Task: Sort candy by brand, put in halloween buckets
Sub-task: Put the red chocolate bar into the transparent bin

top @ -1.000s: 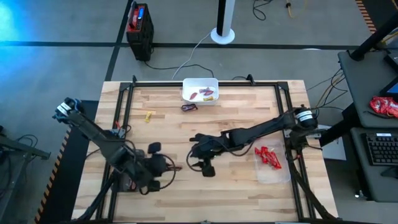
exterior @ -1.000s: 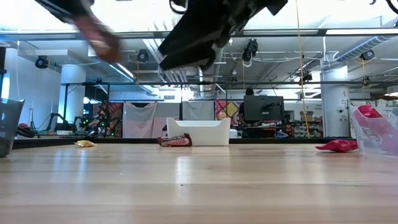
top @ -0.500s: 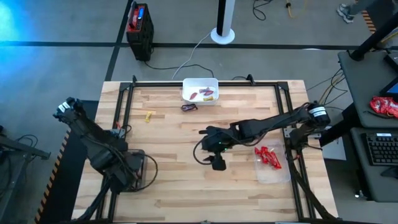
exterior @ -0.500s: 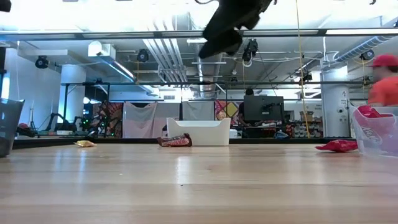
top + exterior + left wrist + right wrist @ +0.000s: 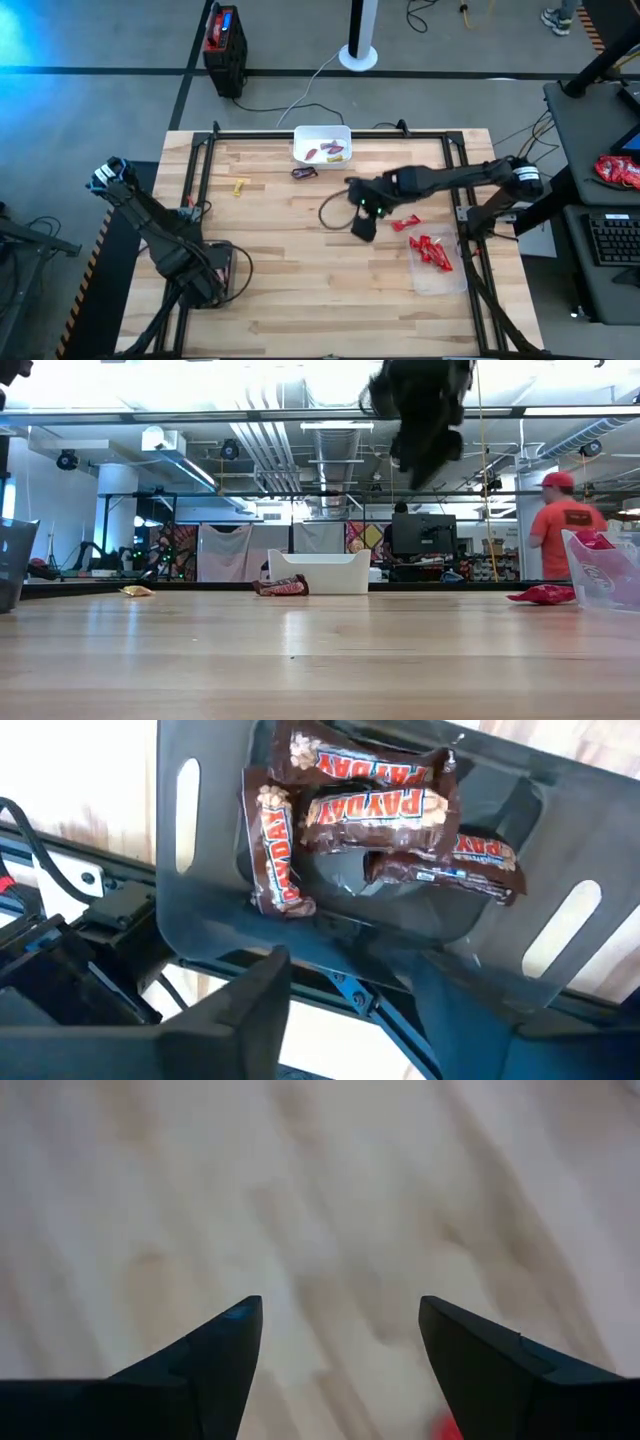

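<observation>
My left gripper (image 5: 350, 985) hangs open, pointing down over the dark grey bucket (image 5: 200, 920) at the table's near left (image 5: 228, 255). Several brown candies (image 5: 380, 805) lie on that bucket's floor, and nothing is between the fingers. My right gripper (image 5: 340, 1315) is open over bare wood at mid-table (image 5: 365, 225). A loose red candy (image 5: 405, 223) lies flat just to its right. The clear bucket (image 5: 440, 275) at the right holds red candies (image 5: 432, 250). The white bucket (image 5: 322, 145) at the far edge holds a few candies.
A brown candy (image 5: 304, 172) and a yellow candy (image 5: 240, 186) lie loose on the wood near the white bucket. A black frame rail (image 5: 330, 132) runs around the table. A person in an orange shirt (image 5: 565, 535) stands in the room beyond.
My left gripper has swung toward the table's left edge over the dark grey bucket and tipped down; the brown candy it carried no longer shows at its fingers. My right gripper has risen and gone toward the far right, toward the loose red candy.
</observation>
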Tool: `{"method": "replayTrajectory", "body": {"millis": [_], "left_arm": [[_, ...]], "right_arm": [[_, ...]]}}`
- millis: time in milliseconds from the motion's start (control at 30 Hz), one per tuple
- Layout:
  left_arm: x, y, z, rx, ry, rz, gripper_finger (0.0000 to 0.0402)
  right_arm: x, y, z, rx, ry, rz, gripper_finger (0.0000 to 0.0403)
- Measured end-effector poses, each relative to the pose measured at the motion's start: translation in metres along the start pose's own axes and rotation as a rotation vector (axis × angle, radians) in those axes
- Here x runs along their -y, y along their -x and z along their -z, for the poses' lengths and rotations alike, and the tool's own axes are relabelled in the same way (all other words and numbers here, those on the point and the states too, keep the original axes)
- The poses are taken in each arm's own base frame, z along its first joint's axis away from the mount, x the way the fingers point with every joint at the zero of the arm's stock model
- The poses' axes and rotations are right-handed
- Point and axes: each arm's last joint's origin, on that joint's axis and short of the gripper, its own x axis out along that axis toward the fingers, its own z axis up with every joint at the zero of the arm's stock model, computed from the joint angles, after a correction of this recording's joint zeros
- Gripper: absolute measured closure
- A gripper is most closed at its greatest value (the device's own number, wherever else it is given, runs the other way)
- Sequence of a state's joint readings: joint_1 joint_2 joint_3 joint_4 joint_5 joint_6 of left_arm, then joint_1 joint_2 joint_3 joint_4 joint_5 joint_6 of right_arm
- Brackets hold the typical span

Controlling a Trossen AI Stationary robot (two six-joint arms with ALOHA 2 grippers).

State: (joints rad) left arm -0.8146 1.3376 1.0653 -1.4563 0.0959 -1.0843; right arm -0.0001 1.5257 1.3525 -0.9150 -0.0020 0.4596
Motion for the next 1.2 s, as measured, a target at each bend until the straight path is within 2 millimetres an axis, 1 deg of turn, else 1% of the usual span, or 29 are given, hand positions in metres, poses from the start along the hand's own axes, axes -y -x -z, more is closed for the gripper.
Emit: {"method": "replayTrajectory", "body": {"millis": [100, 167, 300, 400, 467, 533, 633, 700, 800, 1200], "left_arm": [[0.000, 0.003, 0.000, 0.022, -0.009, 0.001, 0.0194], [0.001, 0.008, -0.002, 0.091, -0.012, -0.009, 0.0189], [0.002, 0.023, -0.009, 0.332, -0.020, -0.063, 0.0188], [0.004, 0.034, -0.012, 0.498, -0.073, -0.110, 0.0191], [0.004, 0.038, -0.014, 0.589, -0.116, -0.149, 0.0193], [0.004, 0.041, -0.016, 0.659, -0.150, -0.198, 0.0194], [0.003, 0.041, -0.017, 0.710, -0.178, -0.253, 0.0194], [0.002, 0.039, -0.018, 0.718, -0.187, -0.273, 0.0194], [0.002, 0.038, -0.018, 0.732, -0.187, -0.291, 0.0194], [0.001, 0.035, -0.019, 0.731, -0.184, -0.298, 0.0194]], "right_arm": [[0.022, 0.001, 0.003, -0.093, -0.116, 0.095, 0.0138], [0.036, -0.001, 0.006, -0.161, -0.171, 0.164, 0.0140], [0.060, -0.014, 0.015, -0.301, -0.283, 0.288, 0.0145], [0.072, -0.027, 0.024, -0.382, -0.308, 0.329, 0.0147], [0.079, -0.035, 0.031, -0.419, -0.289, 0.330, 0.0147], [0.083, -0.043, 0.039, -0.448, -0.239, 0.326, 0.0147], [0.084, -0.050, 0.050, -0.509, -0.158, 0.280, 0.0151], [0.084, -0.056, 0.054, -0.515, -0.159, 0.255, 0.0154], [0.084, -0.067, 0.056, -0.514, -0.181, 0.232, 0.0158], [0.085, -0.106, 0.062, -0.659, -0.170, 0.226, 0.0166]]}}
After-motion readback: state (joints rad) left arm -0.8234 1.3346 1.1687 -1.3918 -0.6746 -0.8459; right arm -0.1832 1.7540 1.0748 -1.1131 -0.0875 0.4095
